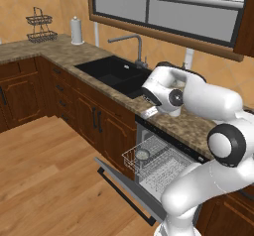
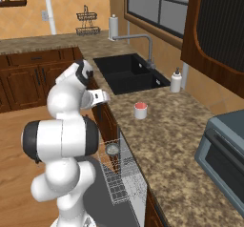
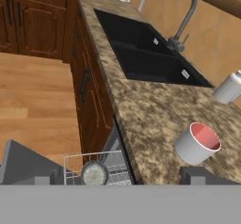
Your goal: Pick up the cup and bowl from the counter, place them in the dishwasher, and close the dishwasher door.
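Inspection finds the cup (image 2: 140, 110) standing upright on the counter (image 2: 167, 145), alone, on the toaster-oven side of the black sink (image 2: 126, 73) and near the counter's front edge. It is white outside, pink-red inside, and has no handle. The bowl (image 2: 112, 149) already sits in the white wire rack (image 2: 119, 178) of the dishwasher (image 1: 163, 173), below the counter edge in front of the cup. The dishwasher door (image 1: 124, 190) is only partly open, its bar handle at the outer edge.

The gripper (image 2: 101, 97) is spread wide and holds nothing. It is above the counter's front edge, apart from the cup, between the cup and the robot. In the hand view the cup (image 3: 197, 144) lies near the right finger tip (image 3: 200, 176), off centre.

Handling judgement: the cup looks small, light and rigid, with a smooth glazed-looking wall that may slip under a weak pinch. Being a plain cylinder, it is best taken across its body at mid-height, one finger on each side, or over the rim with one finger inside. A knock from a finger before closing could tip or slide it. The white soap dispenser (image 2: 176, 81) stands beyond the cup beside the sink, well apart, and should not interfere.

Outstanding, by this reading: cup pickup, cup placement, door closure.
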### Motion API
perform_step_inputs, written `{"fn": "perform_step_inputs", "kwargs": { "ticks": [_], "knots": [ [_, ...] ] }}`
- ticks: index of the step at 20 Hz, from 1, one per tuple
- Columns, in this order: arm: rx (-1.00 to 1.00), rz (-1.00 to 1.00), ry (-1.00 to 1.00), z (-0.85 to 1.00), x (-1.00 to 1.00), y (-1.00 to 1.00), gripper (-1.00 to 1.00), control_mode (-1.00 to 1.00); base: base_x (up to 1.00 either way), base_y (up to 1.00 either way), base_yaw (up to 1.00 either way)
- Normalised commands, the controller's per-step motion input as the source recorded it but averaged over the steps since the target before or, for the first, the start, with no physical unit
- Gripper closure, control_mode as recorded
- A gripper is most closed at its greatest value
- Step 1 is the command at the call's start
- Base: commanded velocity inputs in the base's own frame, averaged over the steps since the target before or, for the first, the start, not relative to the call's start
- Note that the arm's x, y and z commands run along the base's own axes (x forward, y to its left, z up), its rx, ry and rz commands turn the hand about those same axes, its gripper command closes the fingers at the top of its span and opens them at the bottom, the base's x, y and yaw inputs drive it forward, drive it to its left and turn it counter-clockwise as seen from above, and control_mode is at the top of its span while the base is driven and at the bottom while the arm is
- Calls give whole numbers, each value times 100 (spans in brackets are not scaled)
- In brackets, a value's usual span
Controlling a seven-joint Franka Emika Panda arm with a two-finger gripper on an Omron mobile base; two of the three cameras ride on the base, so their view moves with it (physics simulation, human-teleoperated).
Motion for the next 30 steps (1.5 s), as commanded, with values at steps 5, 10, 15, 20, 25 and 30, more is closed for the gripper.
{"fn": "perform_step_inputs", "kwargs": {
  "ticks": [5, 10, 15, 20, 25, 30],
  "knots": [
    [-3, -16, 44, 100, 15, -15, -100, -100, 0, 0, 0],
    [0, -14, 30, 100, 4, -23, -100, -100, 0, 0, 0],
    [0, -19, 23, 100, 0, -25, -100, -100, 0, 0, 0],
    [5, -25, 47, 100, 2, -50, -100, -100, 0, 0, 0],
    [8, -23, 48, 100, 7, -62, -100, -100, 0, 0, 0],
    [4, -4, 9, 100, 19, -8, -100, -100, 0, 0, 0]
  ]
}}
